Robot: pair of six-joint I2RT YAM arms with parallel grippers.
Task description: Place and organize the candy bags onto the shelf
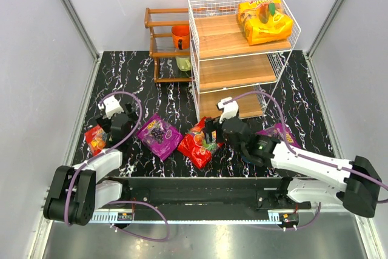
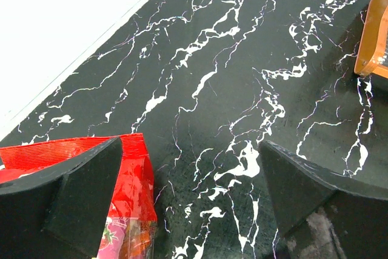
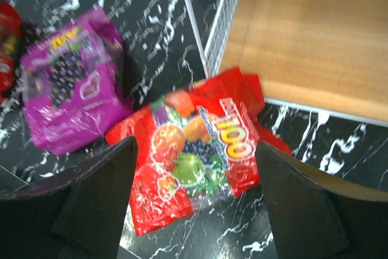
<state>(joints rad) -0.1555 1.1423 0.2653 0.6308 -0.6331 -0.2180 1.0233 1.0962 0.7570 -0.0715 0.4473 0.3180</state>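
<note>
On my right wrist feed the right gripper (image 3: pixel 197 210) has its jaws standing wide apart, with nothing pinched between them. It hangs over the middle red candy bag (image 3: pixel 200 162). That bag lies flat, printed side up, on the black marbled table (image 3: pixel 151 4), and its far corner is just beside the lowest board of the shelf (image 3: pixel 315 40). To that bag's left lies the left purple candy bag (image 3: pixel 73 95), so close that I cannot tell whether the edges touch.

On my left wrist feed the left gripper (image 2: pixel 188 201) is also spread wide and empty, with bare table between its fingers. Its left finger (image 2: pixel 79 204) overlaps the corner of the left red candy bag (image 2: pixel 133 174), which lies flat on the table. I cannot tell whether the finger touches it.

From overhead, the left arm sits at the table's left side and the right arm reaches in front of the shelf. The right purple candy bag (image 1: pixel 280 130) lies on the table near the shelf's right foot, partly hidden under the right arm. The orange-yellow candy bag (image 1: pixel 265 21) rests on the top board, toward the right. A dark wooden rack (image 1: pixel 162 34) stands just beside the shelf on its left, with an orange cup (image 1: pixel 180 36) on it.
</note>
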